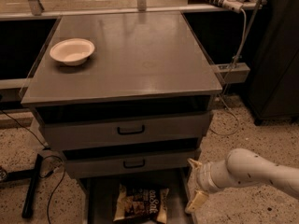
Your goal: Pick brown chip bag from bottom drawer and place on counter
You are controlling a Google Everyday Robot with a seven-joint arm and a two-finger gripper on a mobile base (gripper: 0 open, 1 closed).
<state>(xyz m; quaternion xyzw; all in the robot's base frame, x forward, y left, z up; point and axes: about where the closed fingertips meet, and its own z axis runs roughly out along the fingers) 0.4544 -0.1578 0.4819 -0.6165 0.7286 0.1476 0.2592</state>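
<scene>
The brown chip bag (141,203) lies flat on the floor of the open bottom drawer (100,200), at the lower edge of the camera view. My gripper (194,183) is on the white arm coming in from the right, just to the right of the drawer's right wall and right of the bag, not touching it. Its two cream fingers (196,201) stand apart, open and empty. The counter (140,59) is the grey top of the cabinet above.
A white bowl (72,51) sits at the counter's back left. Two upper drawers with black handles (131,130) overhang the bottom drawer. Cables and a black stand (32,190) lie on the speckled floor at left. A power strip (231,71) hangs at right.
</scene>
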